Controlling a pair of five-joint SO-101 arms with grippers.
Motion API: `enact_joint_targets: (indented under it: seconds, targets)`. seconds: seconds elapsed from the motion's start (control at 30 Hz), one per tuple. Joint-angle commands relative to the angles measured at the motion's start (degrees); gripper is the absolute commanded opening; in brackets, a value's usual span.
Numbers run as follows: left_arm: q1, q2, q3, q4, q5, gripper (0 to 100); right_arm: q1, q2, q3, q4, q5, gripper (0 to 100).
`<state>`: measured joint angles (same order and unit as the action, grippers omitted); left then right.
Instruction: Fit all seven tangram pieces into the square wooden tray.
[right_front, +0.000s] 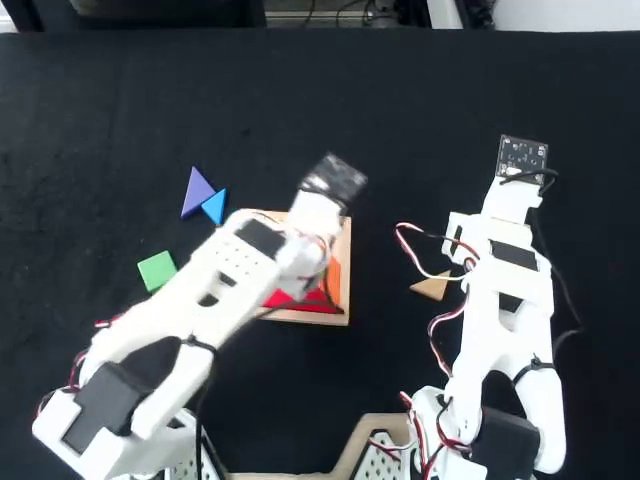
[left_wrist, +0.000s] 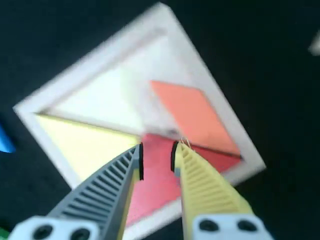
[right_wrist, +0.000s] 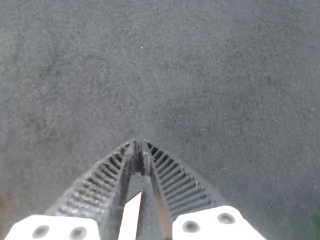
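Left wrist view: left hand (left_wrist: 157, 155) hangs over the tray (left_wrist: 90, 59), fingers a narrow gap apart, nothing between them as far as I can tell. Tips sit right above the red triangle (left_wrist: 155, 192), which lies flat in the tray corner nearest the hand. The yellow triangle (left_wrist: 85, 142) lies beside it and the orange parallelogram (left_wrist: 195, 112) runs along the adjoining rim. The rest of the tray floor (left_wrist: 110, 95) is bare. My read: three in, four to go, and the step in hand is seating the red piece or clearing off it. To do it well, lift straight up with the fingers kept apart so a tip doesn't drag the red edge onto the yellow one. Check the seams close flush before fetching more, since a cocked piece blocks the bare half. In the high view the purple triangle (right_front: 196, 192) and blue triangle (right_front: 214, 207) touch each other on the desk (right_front: 120, 100), near the tray on the left arm's side. The green square (right_front: 157, 270) is a bit further out. The tan triangle (right_front: 432, 288) lies between the tray and the right arm, just beside that arm. Right hand (right_wrist: 138, 150) is closed, tips together, gripping nothing, above bare desk.
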<state>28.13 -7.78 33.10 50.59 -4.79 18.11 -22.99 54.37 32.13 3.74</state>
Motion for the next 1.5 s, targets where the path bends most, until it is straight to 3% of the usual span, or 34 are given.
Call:
enact_joint_targets:
  seconds: [0.0, 0.2, 0.7, 1.47]
  targets:
    - [-3.21, 1.76, -2.86, -5.63, -0.44, 13, -0.79, -1.54, -1.01, -0.88, 0.7, 1.1]
    - [-3.91, 10.29, -4.62, -10.99, -0.44, 13, -0.79, -1.54, -1.01, -0.88, 0.7, 1.1]
    - [-1.71, 11.96, -6.55, 1.41, -3.69, 13, -0.79, -1.54, -1.01, -0.88, 0.7, 1.1]
    - [-4.35, 10.29, -10.24, -0.53, -3.34, 13, -0.79, -1.54, -1.01, -0.88, 0.7, 1.1]
